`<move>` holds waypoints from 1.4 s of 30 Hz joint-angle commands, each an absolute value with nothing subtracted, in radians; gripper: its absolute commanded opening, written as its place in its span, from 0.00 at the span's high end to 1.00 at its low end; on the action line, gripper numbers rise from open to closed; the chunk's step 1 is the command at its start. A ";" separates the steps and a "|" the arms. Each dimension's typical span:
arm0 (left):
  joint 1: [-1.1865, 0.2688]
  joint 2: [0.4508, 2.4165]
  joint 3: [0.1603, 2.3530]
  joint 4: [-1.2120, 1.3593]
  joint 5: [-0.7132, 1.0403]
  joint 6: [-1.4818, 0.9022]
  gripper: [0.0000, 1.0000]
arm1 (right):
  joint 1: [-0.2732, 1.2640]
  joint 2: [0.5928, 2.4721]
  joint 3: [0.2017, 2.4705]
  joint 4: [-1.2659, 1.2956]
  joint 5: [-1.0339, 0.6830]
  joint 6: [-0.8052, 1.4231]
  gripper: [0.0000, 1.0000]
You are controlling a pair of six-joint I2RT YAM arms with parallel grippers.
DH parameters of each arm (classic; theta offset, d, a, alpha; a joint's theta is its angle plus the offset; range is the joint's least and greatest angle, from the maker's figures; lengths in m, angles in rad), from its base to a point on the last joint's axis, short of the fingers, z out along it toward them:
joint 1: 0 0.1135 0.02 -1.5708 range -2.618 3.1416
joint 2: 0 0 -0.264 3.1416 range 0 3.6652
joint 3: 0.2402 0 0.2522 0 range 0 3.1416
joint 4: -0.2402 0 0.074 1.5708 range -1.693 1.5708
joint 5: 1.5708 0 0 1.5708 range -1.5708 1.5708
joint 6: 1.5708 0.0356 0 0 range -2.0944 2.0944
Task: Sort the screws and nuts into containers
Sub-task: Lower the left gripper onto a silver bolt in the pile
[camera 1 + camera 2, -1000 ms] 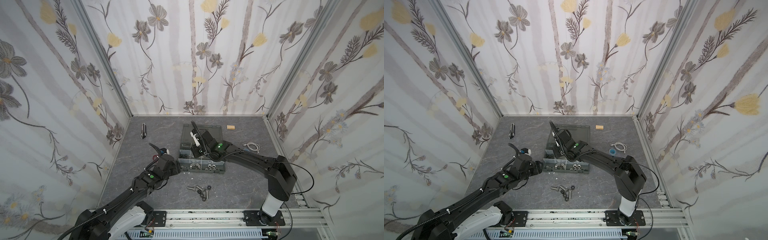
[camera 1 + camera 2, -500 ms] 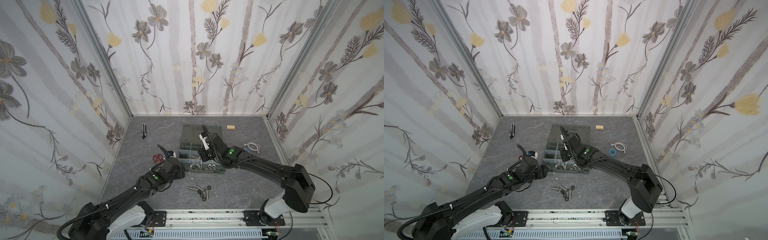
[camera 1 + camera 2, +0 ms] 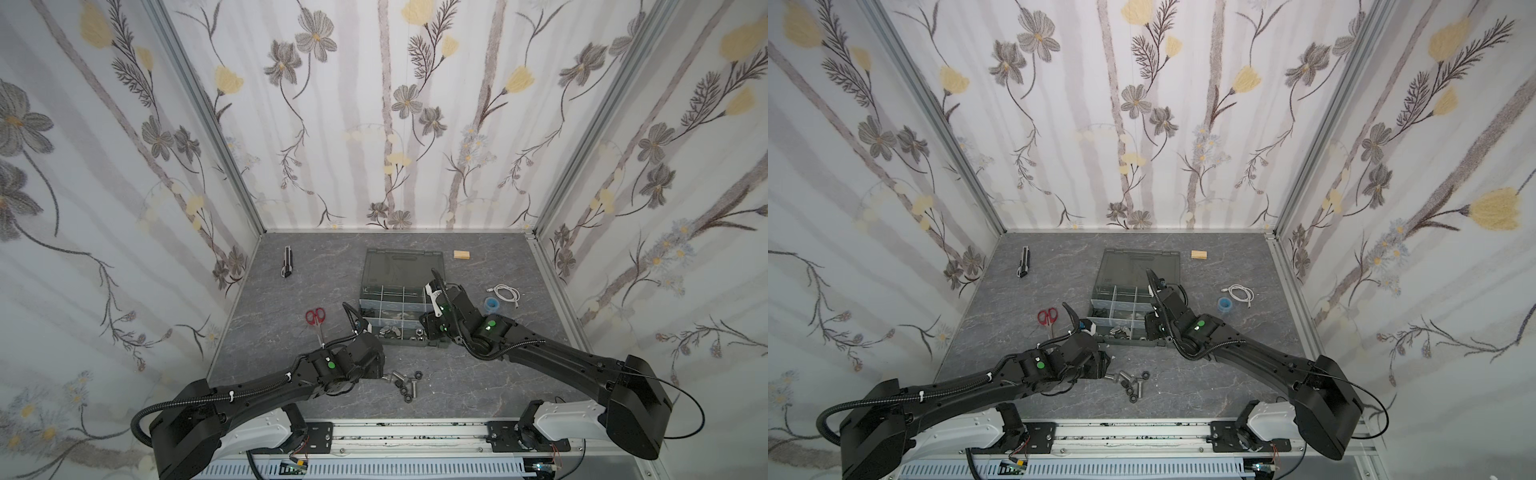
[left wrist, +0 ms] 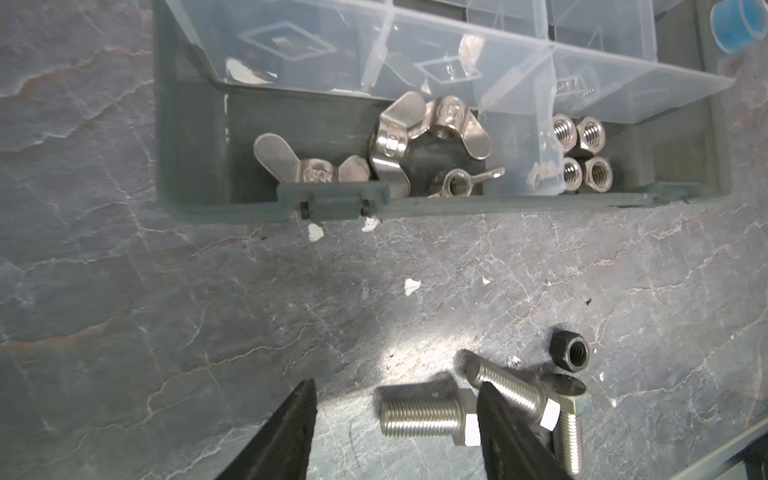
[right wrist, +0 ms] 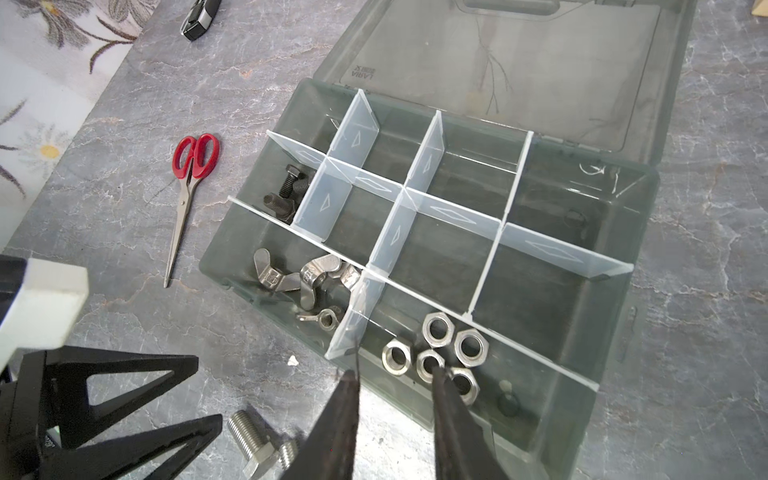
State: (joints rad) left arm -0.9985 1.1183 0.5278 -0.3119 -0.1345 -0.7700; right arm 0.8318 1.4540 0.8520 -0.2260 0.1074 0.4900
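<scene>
top views: high, front, looking down | wrist views: close, oblique, both share organizer case (image 4: 183,137) (image 5: 640,232)

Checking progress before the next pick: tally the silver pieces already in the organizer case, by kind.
Wing nuts: 4
Silver hex nuts: 5
Total: 9

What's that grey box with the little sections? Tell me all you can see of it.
The box is dark grey see-through plastic, lying flat on the table, its lid folded back open. Pale dividers split it into compartments. One holds black screws, one wing nuts, one silver hex nuts; the others look empty. The right claw hangs just over the hex nuts.
</scene>
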 commanded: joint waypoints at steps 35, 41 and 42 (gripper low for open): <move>-1.135 1.357 0.598 -0.334 -0.149 -0.861 0.32 | 0.761 1.237 0.639 -0.173 0.183 0.584 0.66; -1.137 1.367 0.600 -0.334 -0.144 -0.865 0.32 | 0.753 1.230 0.629 -0.173 0.183 0.584 0.66; -1.137 1.367 0.599 -0.334 -0.143 -0.865 0.32 | 0.752 1.229 0.630 -0.174 0.183 0.584 0.66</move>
State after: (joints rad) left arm -1.1358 1.3621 0.5949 -0.3328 -0.1429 -0.8631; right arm 0.7544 1.2308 0.6334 -0.2062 0.1638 0.5716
